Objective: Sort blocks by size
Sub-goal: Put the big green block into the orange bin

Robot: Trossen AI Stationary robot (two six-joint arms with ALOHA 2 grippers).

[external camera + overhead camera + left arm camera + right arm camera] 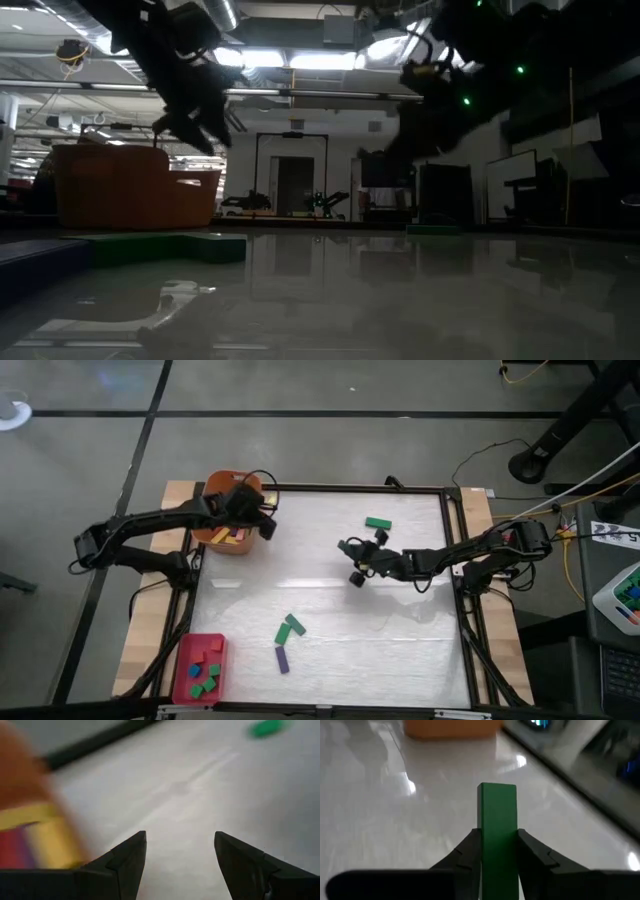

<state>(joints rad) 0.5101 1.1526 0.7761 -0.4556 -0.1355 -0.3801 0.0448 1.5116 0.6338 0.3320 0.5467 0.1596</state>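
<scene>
While my right tool (496,851) hangs over the middle of the bench (400,650), its two fingers (465,855) are clamped on a long green bar (497,825), which stands straight out past the fingertips. In the high view this right tool (357,563) sits just below another green bar (378,522) that lies flat on the bench, near but not touching. The orange tub (451,727) lies well ahead of this tool, beyond the tip of the held bar.

My left tool (180,852) is part open and holds nothing; bare bench shows between its two fingers (131,857). It hovers at the rim of the orange tub (222,532), on the side facing the middle of the bench. Just beside this tool, inside the tub, I see yellow and red bars (40,827), blurred, and in the high view a few bars (232,537) show in the tub. The loose green bar (265,727) lies well ahead of the left tool.

Behind my right tool, toward the near edge of the bench, two more green bars (289,627) lie touching in a bent shape, with a purple bar (282,658) just beside them. Off to the near corner on my left side, well apart from both tools, a flat red tray (186,682) holds small cubes (206,678) in green, blue and red.
</scene>
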